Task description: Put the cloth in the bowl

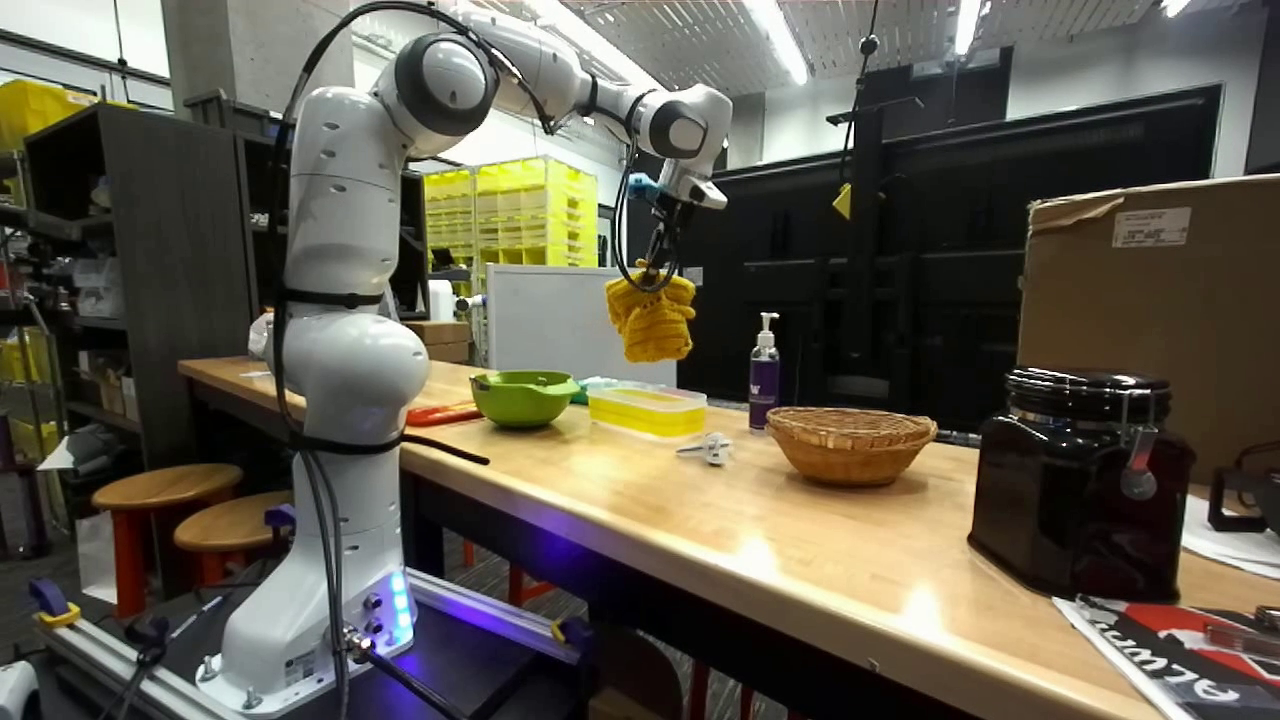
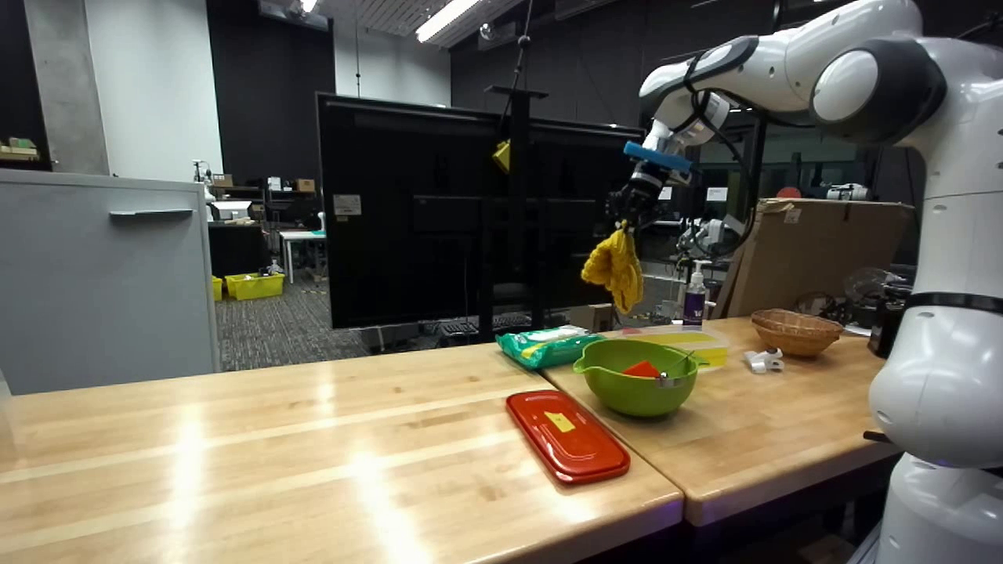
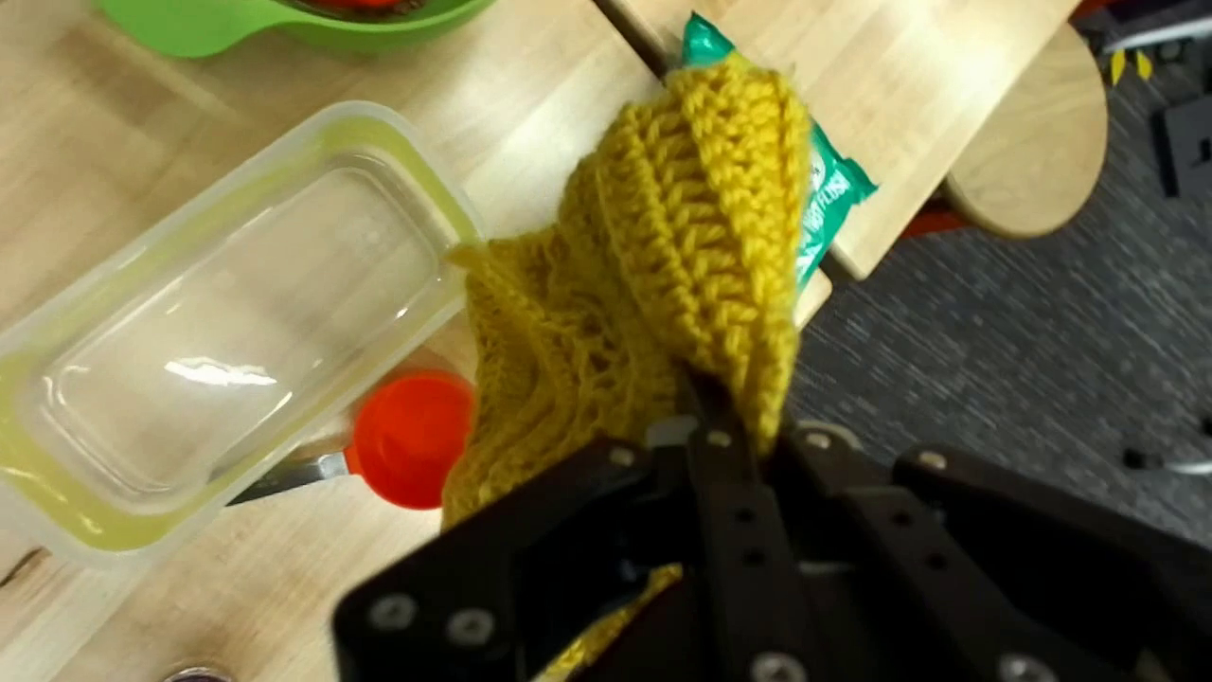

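Long wooden worktop (image 2: pixel 274 454), crocheted cloth (image 1: pixel 652 318) aloft

Pale boards stretch under strip lights (image 2: pixel 448 17), with a large dark panel (image 2: pixel 415 258) standing behind. Yellow and thickly folded, the cloth hangs in mid-air from the end effector (image 2: pixel 627 222), which is pinched tight on its upper part. On the worktop, lower than the cloth and apart from it, the green bowl (image 2: pixel 627 397) stands upright with a red object (image 2: pixel 642 369) inside. Near the bowl lie a flat red lid (image 2: pixel 584 453) and a green packet (image 2: pixel 541 354). Also on the surface are a clear tub (image 1: pixel 645 418), a wicker basket (image 1: pixel 850 458) and a pump bottle (image 1: pixel 763 385). The wrist view shows a red cup (image 3: pixel 414 440) just beside the tub.
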